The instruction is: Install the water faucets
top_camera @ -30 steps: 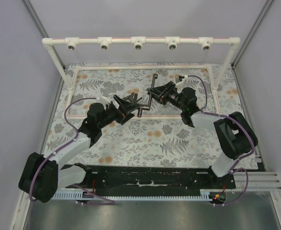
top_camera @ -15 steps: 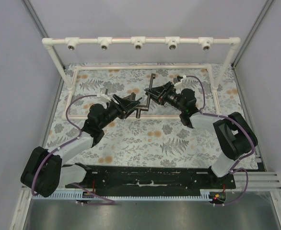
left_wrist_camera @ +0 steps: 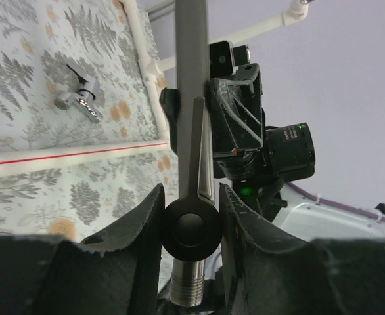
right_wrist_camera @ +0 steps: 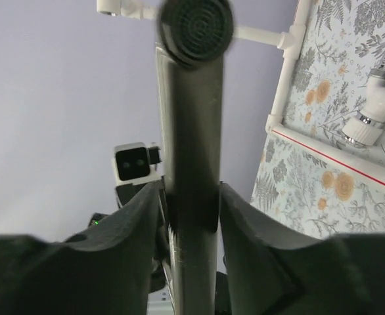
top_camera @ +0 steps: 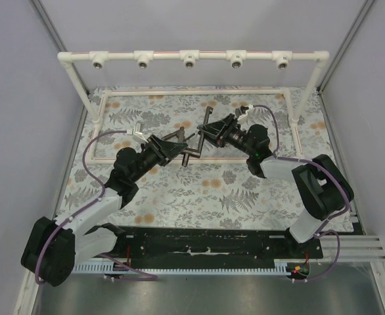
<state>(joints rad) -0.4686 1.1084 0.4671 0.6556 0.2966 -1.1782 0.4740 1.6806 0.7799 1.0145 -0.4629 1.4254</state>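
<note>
**Two-handed hold on the long dark faucet.** The left gripper (left_wrist_camera: 191, 197) is clenched on the round valve body of the dark faucet (left_wrist_camera: 191, 65), one finger on each side. The threaded end (left_wrist_camera: 187, 289) protrudes below the fingers, and a flat lever runs up beside the tube. The right gripper (right_wrist_camera: 190, 197) is clamped farther along the same faucet, on the tube spout, short of its mesh outlet (right_wrist_camera: 196, 25). The faucet is thus held off the mat (top_camera: 179, 190) between the two arms, well apart from the pipe frame (top_camera: 209, 56) and its row of sockets (top_camera: 189, 61). The silver faucet (left_wrist_camera: 81, 102) and the white-ended faucet (right_wrist_camera: 373, 111) lie on the mat, ungripped.

**Judgement.** The step appears to be a transfer or reorientation before threading.
- Only one gripper should let go, and only while the other's hold is firm.
- The remaining hold should leave the thread bare and clear of the fingers.
- The thread axis should be squared to a socket mouth before any turning, since a tilted start is likely to cross-thread.
</note>
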